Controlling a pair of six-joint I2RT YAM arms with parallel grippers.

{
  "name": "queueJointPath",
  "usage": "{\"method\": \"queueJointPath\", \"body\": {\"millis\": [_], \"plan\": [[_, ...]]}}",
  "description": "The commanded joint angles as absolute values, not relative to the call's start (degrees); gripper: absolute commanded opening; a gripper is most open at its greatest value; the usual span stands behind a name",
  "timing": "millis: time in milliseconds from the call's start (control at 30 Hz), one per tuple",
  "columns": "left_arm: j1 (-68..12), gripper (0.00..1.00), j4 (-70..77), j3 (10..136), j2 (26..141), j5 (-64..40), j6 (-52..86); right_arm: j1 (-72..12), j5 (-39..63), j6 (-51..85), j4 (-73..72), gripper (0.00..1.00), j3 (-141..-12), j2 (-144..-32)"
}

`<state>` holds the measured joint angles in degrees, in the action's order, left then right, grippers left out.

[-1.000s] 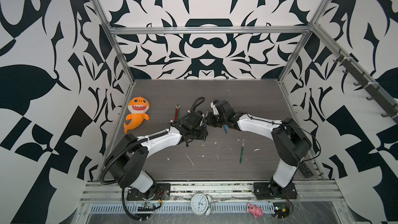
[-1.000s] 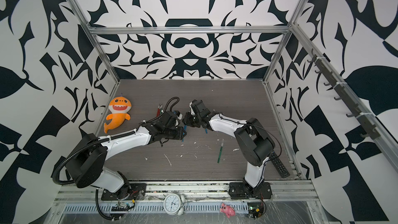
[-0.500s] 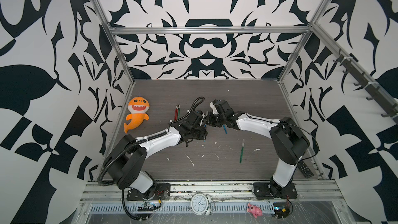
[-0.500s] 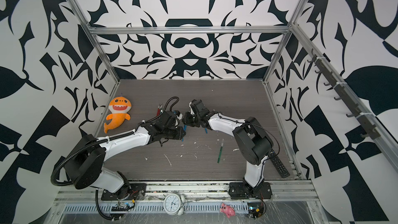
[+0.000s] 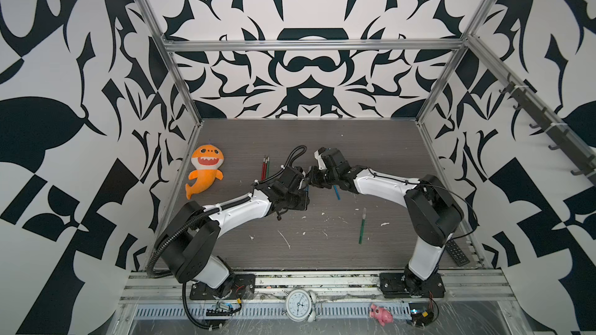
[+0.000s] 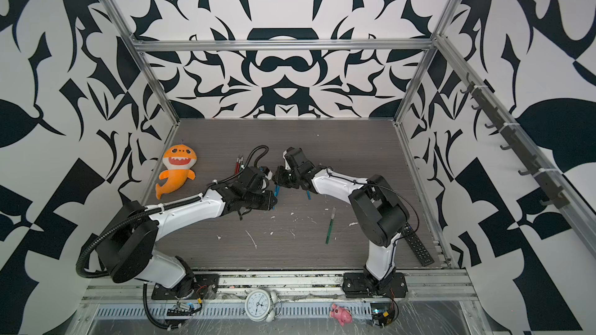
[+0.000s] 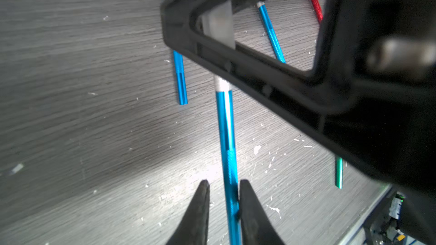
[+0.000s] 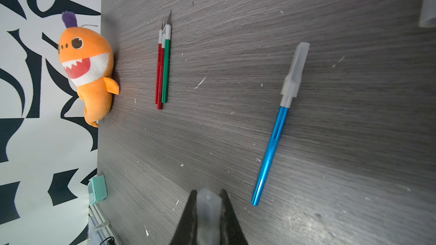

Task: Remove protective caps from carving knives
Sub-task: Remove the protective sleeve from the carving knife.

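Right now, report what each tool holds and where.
Right tool clamps the protective cap around its body. Left tool straddles the blue carving knife at its knurled handle; firm grip unconfirmed.

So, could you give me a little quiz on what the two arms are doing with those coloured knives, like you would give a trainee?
1. What is pinched in the right hand? A) a translucent cap B) a red handle C) nothing at all
2. True or false: the red and green knives lying side by side all wear caps.
3. What colour is the handle running between the fingers of the left hand?
Key: 1 A. 2 False: the red and green knives show bare blades. 3 Blue: it is the blue knife.
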<state>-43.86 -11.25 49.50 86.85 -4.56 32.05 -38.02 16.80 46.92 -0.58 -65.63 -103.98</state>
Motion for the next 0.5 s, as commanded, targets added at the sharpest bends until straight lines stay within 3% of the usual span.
{"method": "queueJointPath", "body": {"millis": [0, 200, 367, 467], "plan": [[-43.96, 0.22, -12.3, 50.04, 87.03, -3.68, 31.82, -38.0, 15.82, 46.33, -1.36, 0.0, -67.5, -103.45], [-43.92, 0.15, -12.44, 50.1, 87.04, -3.77, 31.86, -38.0, 15.73, 46.29, -1.74, 0.0, -67.32, -103.63], [-43.96, 0.0, -12.3, 49.92, 87.45, -3.78, 32.25, -37.98, 15.48, 46.33, -2.56, 0.0, -67.32, -103.62], [-43.99, 0.0, -12.57, 49.79, 87.25, -3.49, 32.49, -37.97, 14.79, 46.28, -2.81, 0.0, -67.41, -103.62]]}}
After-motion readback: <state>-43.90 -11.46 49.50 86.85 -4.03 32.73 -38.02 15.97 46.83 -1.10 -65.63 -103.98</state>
